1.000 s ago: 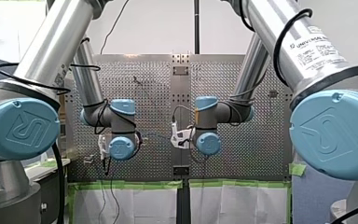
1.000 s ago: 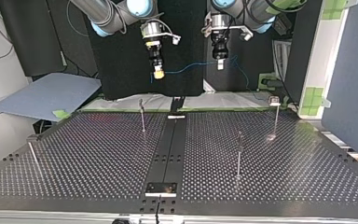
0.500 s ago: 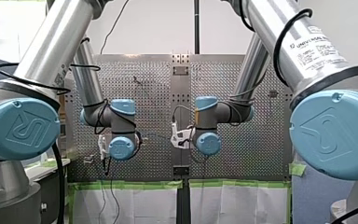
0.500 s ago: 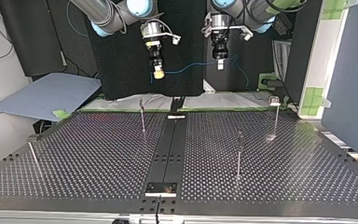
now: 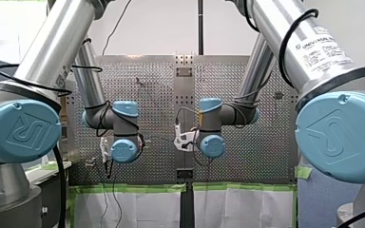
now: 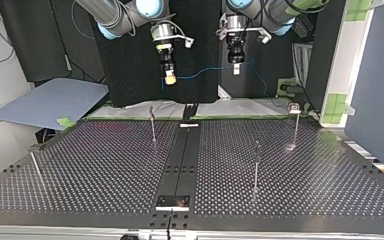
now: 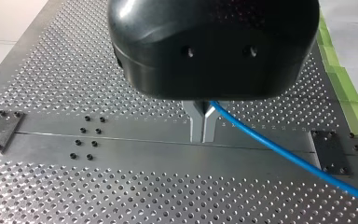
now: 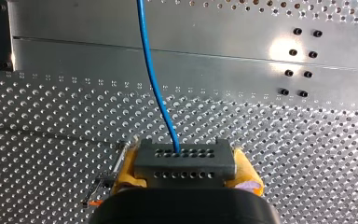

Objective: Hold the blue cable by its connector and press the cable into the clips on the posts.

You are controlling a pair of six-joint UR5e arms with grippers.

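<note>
Above the far edge of the bench (image 6: 105, 165), as the top view shows it, the right fingers (image 6: 170, 78) and the left fingers (image 6: 236, 69) are hanging side by side, well clear of the perforated surface.

The right fingers, yellow-padded, are clamping the grey connector (image 8: 184, 161) by its two ends and are gripping nothing else. The left fingers are pinched to a hairline slit. The blue cable (image 7: 279, 149) is emerging from between them near their roots, so they are judged to be gripping the cable itself.

The cable is spanning the gap between the two sets of fingers. Its long axis is lying from 9 to 3 o'clock in the top view, sagging slightly, and a free tail is dropping from the left fingers toward 4 o'clock.

Thin posts (image 6: 152, 125) are standing on the bench, all toward 6 o'clock from the span, and none is touching it. One post is lying at about 7 o'clock from the right fingers. Another, carrying a pale clip (image 6: 294, 107), is lying at about 4 o'clock from the left fingers.

No clip is holding the cable yet. The coming move appears to call for bringing the span down and toward 6 o'clock. The right arm, which is holding the connector, is judged the nearer to a post.
</note>
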